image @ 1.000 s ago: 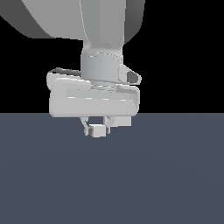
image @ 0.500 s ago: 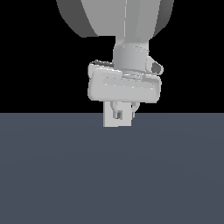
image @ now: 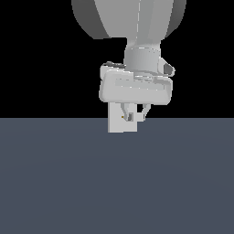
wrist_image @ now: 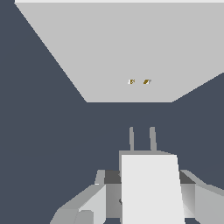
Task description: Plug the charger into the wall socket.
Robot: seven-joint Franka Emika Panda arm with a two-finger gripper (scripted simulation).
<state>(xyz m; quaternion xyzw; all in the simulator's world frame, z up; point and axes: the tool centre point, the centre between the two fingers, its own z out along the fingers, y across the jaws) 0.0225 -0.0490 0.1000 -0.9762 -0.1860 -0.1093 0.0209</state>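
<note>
In the exterior view you see the arm (image: 137, 27) descending from above, its broad pale hand housing just over the horizon of the dark slate floor (image: 114, 183). The gripper (image: 135, 115) hangs below the housing with its two fingers drawn in narrow, and between them sits the charger (image: 130, 117), a small light-grey block that is only partly visible there. Directly behind the fingers stands the wall socket (image: 116, 124), an upright pale-grey plate whose upper part is hidden by the housing; a tiny orange mark shows on it just beside the charger. In the wrist view you look along the charger (wrist_image: 151, 188), which fills the near middle of the picture as a plain light block clamped between the grey fingers (wrist_image: 98, 199) on either side. Two thin prongs (wrist_image: 142, 139) project from its far end toward the wall socket (wrist_image: 118, 52), which appears as a large pale surface bearing two small orange holes (wrist_image: 139, 82). The prong tips stand apart from the plate, with a band of dark floor showing between them.
</note>
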